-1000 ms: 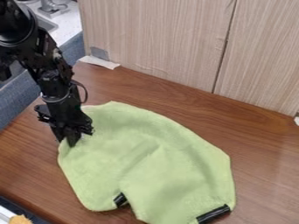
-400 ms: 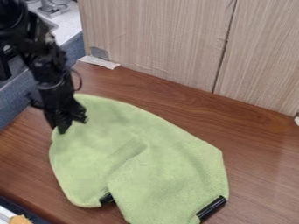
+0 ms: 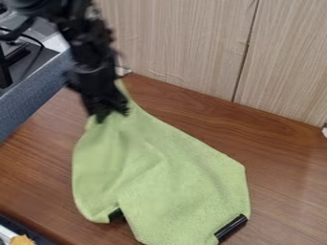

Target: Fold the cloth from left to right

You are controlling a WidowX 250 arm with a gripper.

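While the gripper [image 3: 110, 116] grasps the upper-left part of the cloth [image 3: 172, 182], it has shifted rightward and toward the rear edge of the table [image 3: 204, 117]. The cloth lies on the table, except for the gripped part, which now rises above the surface in a peak. Its left border has drawn inward; the portion nearer the table's front edge has barely moved. For the task, this indicates an early stage of the fold: the left side is lifted but not yet laid over the right. The next step should be to carry the held part rightward across the table, then lower and release it. Dragging the whole cloth is a risk. Count: one gripper; one cloth; one table; two black strips [image 3: 231, 227] at the cloth's front border; two wood-grain panels [image 3: 172, 43] behind the table.
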